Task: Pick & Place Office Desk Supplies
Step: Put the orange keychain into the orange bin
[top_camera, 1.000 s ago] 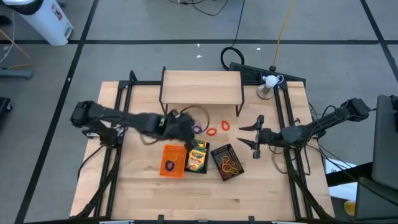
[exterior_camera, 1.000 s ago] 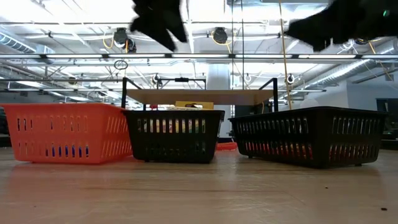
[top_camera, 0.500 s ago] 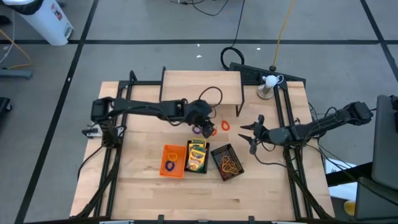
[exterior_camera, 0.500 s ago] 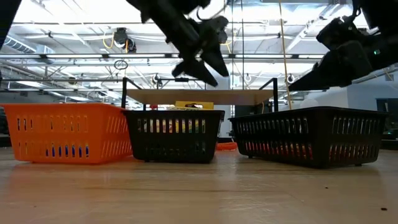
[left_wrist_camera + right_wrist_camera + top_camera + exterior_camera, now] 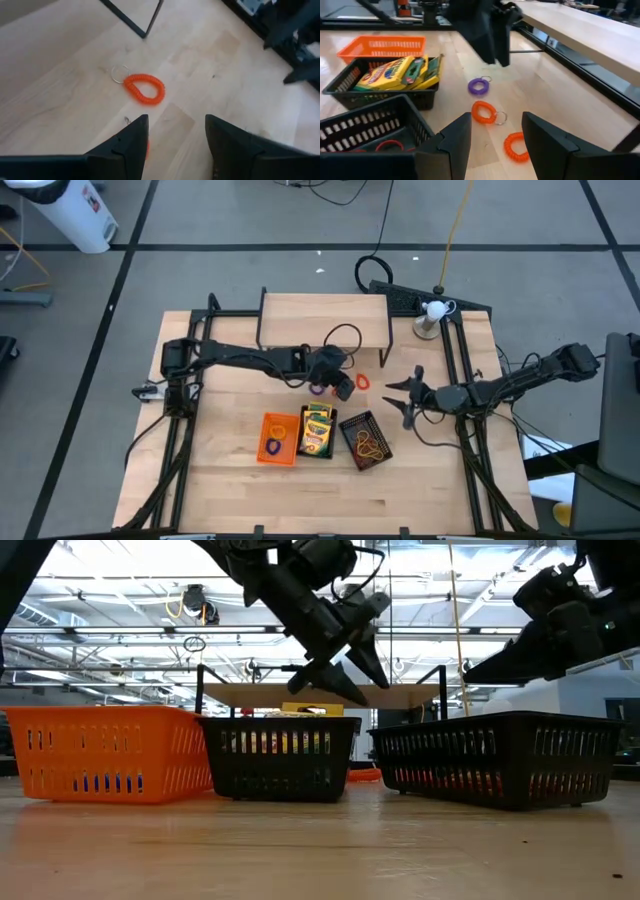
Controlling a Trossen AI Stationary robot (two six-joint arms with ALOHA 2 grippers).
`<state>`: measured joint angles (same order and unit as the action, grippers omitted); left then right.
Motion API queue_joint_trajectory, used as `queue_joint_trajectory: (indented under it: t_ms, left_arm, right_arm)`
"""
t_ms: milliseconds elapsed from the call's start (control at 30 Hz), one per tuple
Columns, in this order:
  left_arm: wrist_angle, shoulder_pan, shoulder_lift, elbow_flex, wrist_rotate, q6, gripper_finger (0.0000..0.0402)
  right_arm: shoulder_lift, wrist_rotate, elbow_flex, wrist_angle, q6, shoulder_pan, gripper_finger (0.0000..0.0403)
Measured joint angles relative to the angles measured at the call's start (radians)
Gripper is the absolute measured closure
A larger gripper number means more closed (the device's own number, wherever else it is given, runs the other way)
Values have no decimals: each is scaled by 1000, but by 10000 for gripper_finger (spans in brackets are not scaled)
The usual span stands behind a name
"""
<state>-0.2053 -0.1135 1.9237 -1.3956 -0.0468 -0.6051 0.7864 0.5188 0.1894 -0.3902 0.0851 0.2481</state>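
The left end effector (image 5: 342,385) hangs above the bench (image 5: 220,500) with its fingers apart and nothing between them, poised over the loose coil bands behind the trays; that spread looks meant for dropping onto one of them. In its wrist view an orange coil band (image 5: 144,89) with a small metal ring lies flat just ahead of the fingertips. A purple coil band (image 5: 478,86) and 1 more orange one lie near it on the bare wood, still unsorted.

The right end effector (image 5: 403,397) waits off to the side, fingers apart and empty, clear of the left arm's reach.

In front sit 3 trays in a row: the orange tray (image 5: 277,438), the middle black tray (image 5: 317,430) packed with crayon boxes (image 5: 395,72), and the right black tray (image 5: 365,439) holding bands.
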Motion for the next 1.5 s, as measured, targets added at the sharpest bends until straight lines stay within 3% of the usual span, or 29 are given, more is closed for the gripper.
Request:
queue_joint_trajectory:
  t_ms: [433, 1500]
  left_arm:
    - [12, 4, 89, 0, 2, -106, 215]
    - [29, -20, 142, 0, 47, -190, 215]
  right_arm:
    - [0, -82, -1, -81, 12, 2, 238]
    - [0, -79, -1, -95, 26, 2, 242]
